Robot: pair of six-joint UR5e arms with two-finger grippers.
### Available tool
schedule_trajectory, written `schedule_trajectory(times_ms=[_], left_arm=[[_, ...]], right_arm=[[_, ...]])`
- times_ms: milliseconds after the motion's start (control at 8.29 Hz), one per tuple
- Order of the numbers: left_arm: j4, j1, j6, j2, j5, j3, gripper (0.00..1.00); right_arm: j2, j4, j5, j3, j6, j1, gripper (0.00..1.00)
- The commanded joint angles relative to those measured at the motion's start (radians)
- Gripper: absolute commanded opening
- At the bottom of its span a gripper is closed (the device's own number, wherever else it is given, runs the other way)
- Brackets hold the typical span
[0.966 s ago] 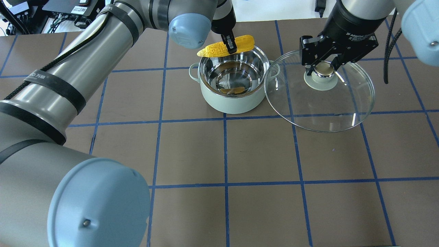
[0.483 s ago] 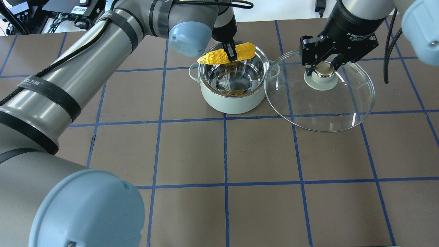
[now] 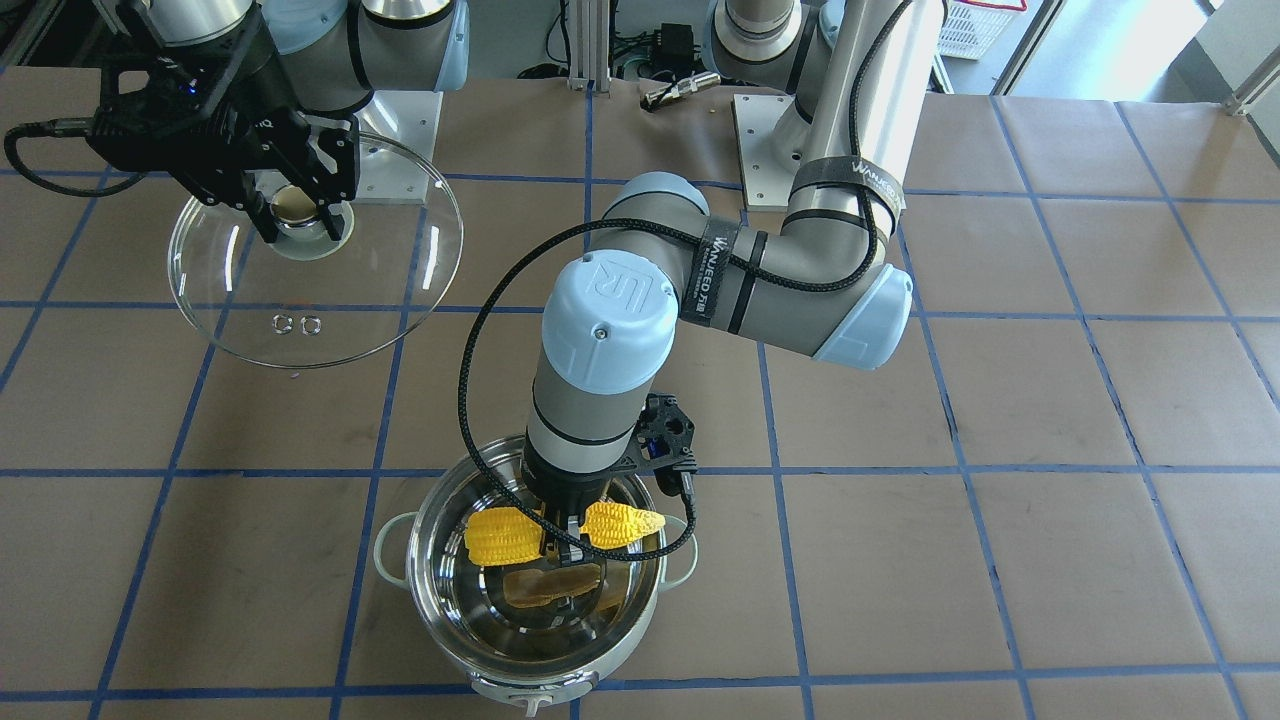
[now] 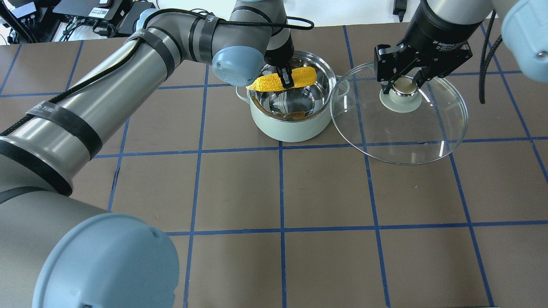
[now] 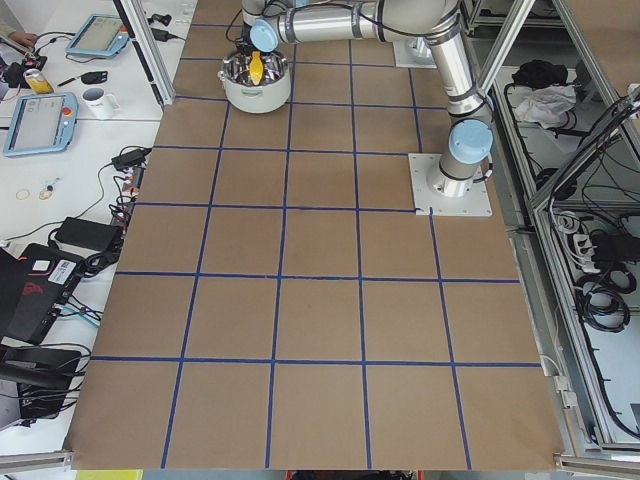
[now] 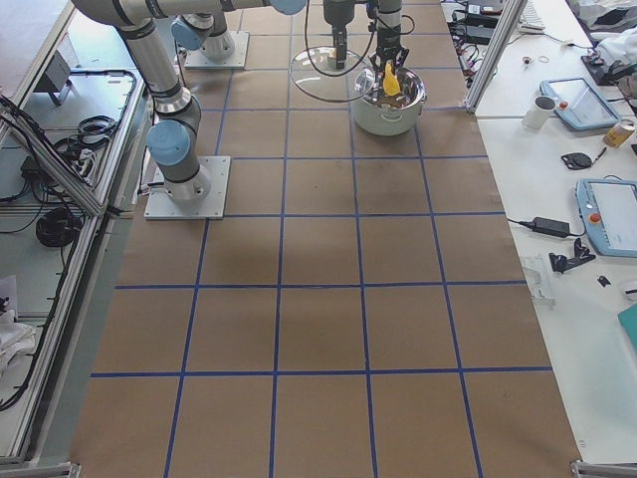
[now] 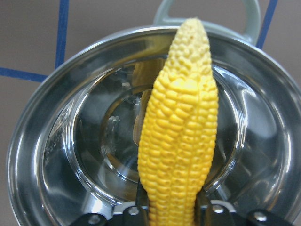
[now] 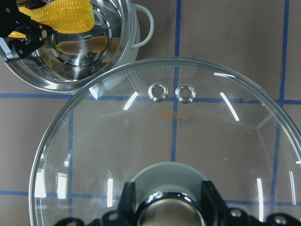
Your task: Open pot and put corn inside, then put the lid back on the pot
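The mint-green pot [image 4: 291,128] with a shiny steel inside stands open at the table's far middle; it also shows in the front view [image 3: 540,620]. My left gripper [image 4: 286,78] is shut on the yellow corn [image 4: 302,77] and holds it level over the pot's mouth, about at rim height. The left wrist view shows the corn [image 7: 181,136] above the pot's bottom. My right gripper [image 4: 404,83] is shut on the gold knob of the clear glass lid [image 4: 411,132] and holds the lid to the right of the pot. The lid's vent holes show in the right wrist view [image 8: 171,92].
The brown table [image 4: 282,192] carries a grid of blue tape lines. The left arm [image 4: 107,94] reaches across the left half of the overhead view. The lid's rim overlaps the pot's right loop handle [image 4: 344,92] in that view. Desks with tablets [image 6: 602,214] stand beyond the table's far edge.
My left gripper has carried the corn from the pot's far rim toward me and down, so it now hangs over the pot's mouth. The right gripper and the lid have not moved.
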Motion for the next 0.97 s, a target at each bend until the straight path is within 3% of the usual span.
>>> schedule_trajectory(times_ms=[0,483,724,845], left_arm=[[0.005,0.0,0.064,-0.009,-0.004,-0.001,0.0],[0.006,-0.014,0.054,-0.035,-0.007,0.003,0.0],[0.005,-0.02,0.049,-0.046,-0.01,0.003,0.67],[0.003,-0.022,0.049,-0.045,-0.01,0.002,0.72]], right_arm=[[0.0,0.0,0.0,0.0,-0.001,0.0,0.27],[0.0,0.0,0.0,0.0,0.0,0.0,0.26],[0.0,0.0,0.0,0.0,0.0,0.0,0.26],[0.0,0.002,0.0,0.0,0.0,0.0,0.26]])
